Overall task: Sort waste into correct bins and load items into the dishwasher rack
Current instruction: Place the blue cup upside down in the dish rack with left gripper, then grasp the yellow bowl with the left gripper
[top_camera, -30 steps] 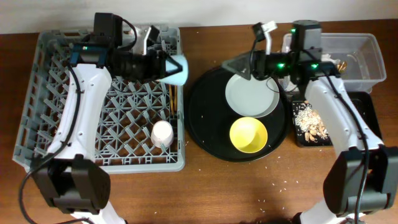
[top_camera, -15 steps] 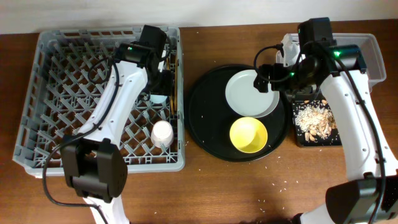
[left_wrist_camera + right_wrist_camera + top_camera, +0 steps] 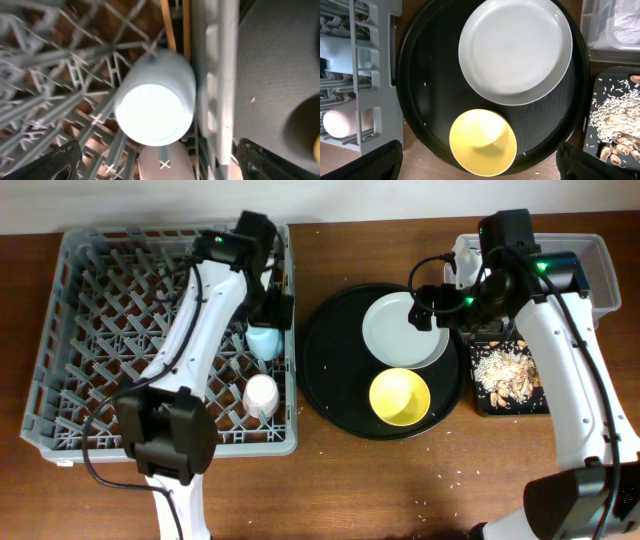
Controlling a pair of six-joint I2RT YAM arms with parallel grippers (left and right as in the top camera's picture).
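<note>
Light blue cup point(image 3: 155, 107), frame centre, looks base-up vs rack point(image 3: 220, 75) wall, prob. to drain; L claw point(image 3: 157, 162) apart, not gripping. R claw point(image 3: 480, 162) apart over plate point(image 3: 515, 50).

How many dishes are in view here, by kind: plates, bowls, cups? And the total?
Plates: 1, the white plate, on the round black tray
Bowls: 1, the yellow bowl, on the same tray
Cups: 2, the light blue cup and the pale pink cup, both in the dishwasher rack
Total: 4
</note>
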